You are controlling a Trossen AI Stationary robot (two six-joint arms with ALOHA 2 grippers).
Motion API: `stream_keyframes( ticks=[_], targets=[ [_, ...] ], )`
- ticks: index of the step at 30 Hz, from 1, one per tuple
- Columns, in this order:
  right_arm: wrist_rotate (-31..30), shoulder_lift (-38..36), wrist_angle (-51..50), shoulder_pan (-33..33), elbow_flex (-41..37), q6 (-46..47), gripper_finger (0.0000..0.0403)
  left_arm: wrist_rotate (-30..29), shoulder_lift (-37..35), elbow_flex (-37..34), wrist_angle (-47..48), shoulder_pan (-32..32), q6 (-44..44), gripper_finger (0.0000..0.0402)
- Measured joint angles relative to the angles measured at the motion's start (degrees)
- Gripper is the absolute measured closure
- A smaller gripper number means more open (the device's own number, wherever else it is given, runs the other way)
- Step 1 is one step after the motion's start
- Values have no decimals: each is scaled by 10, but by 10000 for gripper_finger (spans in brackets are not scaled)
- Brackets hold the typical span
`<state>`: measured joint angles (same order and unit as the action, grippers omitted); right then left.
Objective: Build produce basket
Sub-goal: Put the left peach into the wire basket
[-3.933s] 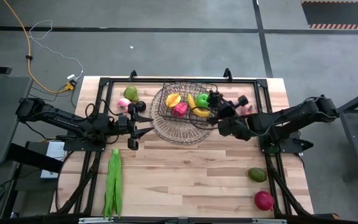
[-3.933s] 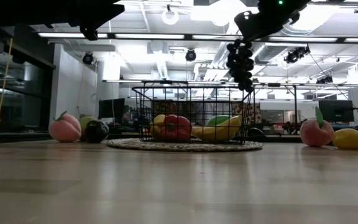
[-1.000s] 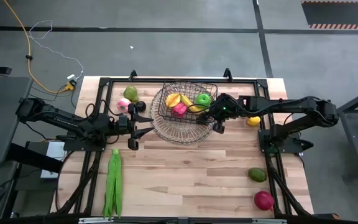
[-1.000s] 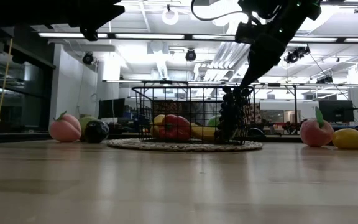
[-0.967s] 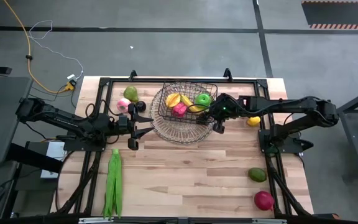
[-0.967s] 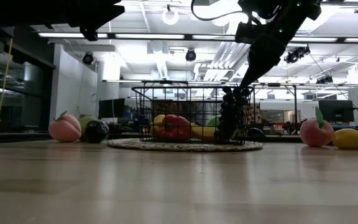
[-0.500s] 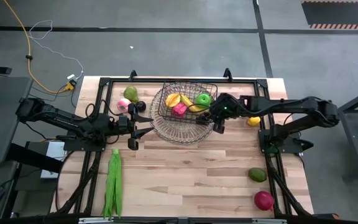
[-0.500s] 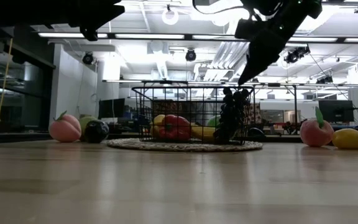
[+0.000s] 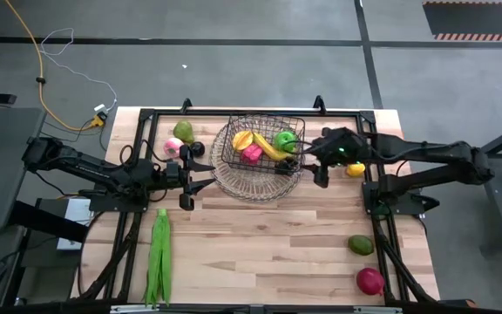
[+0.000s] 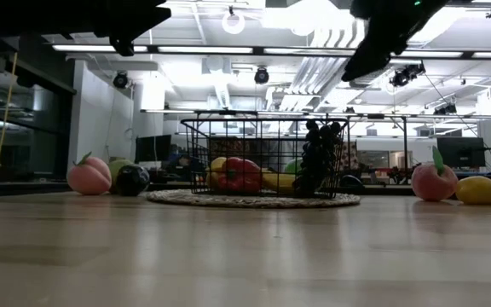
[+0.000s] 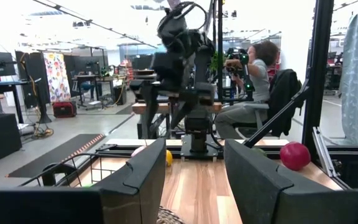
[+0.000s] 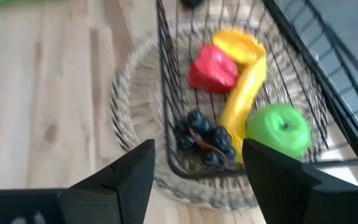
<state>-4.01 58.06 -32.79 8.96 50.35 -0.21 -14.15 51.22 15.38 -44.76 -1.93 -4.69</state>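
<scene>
The wire basket [image 9: 226,148] stands on a round woven mat [image 9: 234,186] at the table's far middle. In it lie a banana [image 12: 244,93], a green apple [image 12: 278,129], a red piece [image 12: 213,67], an orange piece [image 12: 238,40] and the dark grapes [image 12: 204,144]. The grapes rest in the basket's near right corner [image 10: 318,158]. My right gripper [image 9: 314,162] hangs open above and to the right of that corner, its fingers [image 12: 129,174] apart and holding nothing. My left gripper [image 9: 190,175] waits open left of the basket.
A pink peach [image 9: 173,146], a green pear [image 9: 183,131] and a dark fruit [image 9: 197,149] sit left of the basket. A lemon [image 9: 354,169] lies to its right. Green pods [image 9: 158,257] lie near left; a green fruit [image 9: 361,245] and a red apple [image 9: 369,280] near right.
My right gripper has opened and let go of the grapes, which stay in the basket's near right corner. It has then risen and drawn back toward the table's right edge, tipping less steeply down.
</scene>
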Motion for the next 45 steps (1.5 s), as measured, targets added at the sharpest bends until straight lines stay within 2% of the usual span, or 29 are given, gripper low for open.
stream_keyframes(
  ticks=[5, 9, 13, 16, 31, 33, 35, 39, 40, 45],
  targets=[
    [-25, -103, 106, -36, -121, 24, 171, 0, 0, 0, 0, 0, 0, 250],
    [-65, -182, 298, -58, -262, 30, 171, 0, 0, 0, 0, 0, 0, 250],
    [-68, -212, 515, -61, -357, 12, 171, 0, 0, 0, 0, 0, 0, 250],
    [-66, -213, 595, -61, -386, 2, 171, 0, 0, 0, 0, 0, 0, 250],
    [-60, -213, 589, -61, -380, -22, 178, 0, 0, 0, 4, 0, 0, 250],
    [-67, -213, 589, -61, -380, -22, 198, 0, 0, 0, 4, 0, 0, 250],
    [-69, -213, 588, -61, -380, -22, 237, 0, 0, 0, 4, 0, 0, 250],
    [-61, -213, 587, -61, -380, -34, 362, 0, 0, 0, 4, 0, -5, 250],
    [-58, -213, 587, -61, -380, -42, 381, 0, 0, 0, 4, 0, -6, 250],
    [-54, -213, 584, -61, -380, -38, 385, 0, 0, 0, 4, 0, -5, 250]
  ],
)
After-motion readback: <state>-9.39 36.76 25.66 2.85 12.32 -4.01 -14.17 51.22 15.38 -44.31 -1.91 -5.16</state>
